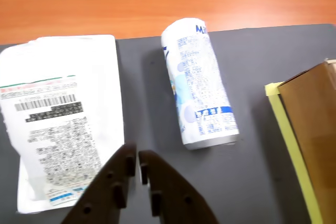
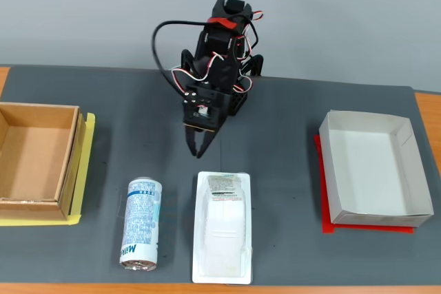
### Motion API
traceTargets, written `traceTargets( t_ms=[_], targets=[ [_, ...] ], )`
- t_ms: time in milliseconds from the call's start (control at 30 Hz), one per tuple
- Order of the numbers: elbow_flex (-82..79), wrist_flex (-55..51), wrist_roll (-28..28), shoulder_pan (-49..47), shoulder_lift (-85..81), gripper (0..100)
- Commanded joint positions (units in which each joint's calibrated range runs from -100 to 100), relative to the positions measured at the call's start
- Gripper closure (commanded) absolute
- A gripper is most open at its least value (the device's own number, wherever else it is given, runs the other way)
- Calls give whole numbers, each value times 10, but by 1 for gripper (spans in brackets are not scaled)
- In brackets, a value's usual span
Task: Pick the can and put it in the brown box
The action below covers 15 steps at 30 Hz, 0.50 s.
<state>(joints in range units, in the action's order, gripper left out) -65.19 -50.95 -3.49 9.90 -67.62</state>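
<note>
Wrist view: gripper (image 1: 137,162) jaws nearly together, only a narrow slit between the tips, holding and touching nothing. The can (image 1: 198,88) lies on its side on the grey mat (image 1: 247,66), apart from the gripper, between the blister tray (image 1: 60,119) and the brown box (image 1: 310,124). Fixed view: gripper (image 2: 200,144) hangs above the tray's (image 2: 222,232) far end; can (image 2: 141,222) lies left of the tray, brown box (image 2: 38,160) at far left, white box (image 2: 375,170) at right.

One can (image 2: 141,222), one brown box (image 2: 36,161), one white box (image 2: 375,169), one blister tray (image 2: 222,227), seemingly.
</note>
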Motion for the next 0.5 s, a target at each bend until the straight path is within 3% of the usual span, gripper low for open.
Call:
traceTargets(
  t_ms=[0, 267, 467],
  targets=[
    [105, 13, -44, 15, 108, 99],
    [274, 13, -109, 50, 276, 99],
    [398, 11, -117, 80, 406, 99]
  ],
)
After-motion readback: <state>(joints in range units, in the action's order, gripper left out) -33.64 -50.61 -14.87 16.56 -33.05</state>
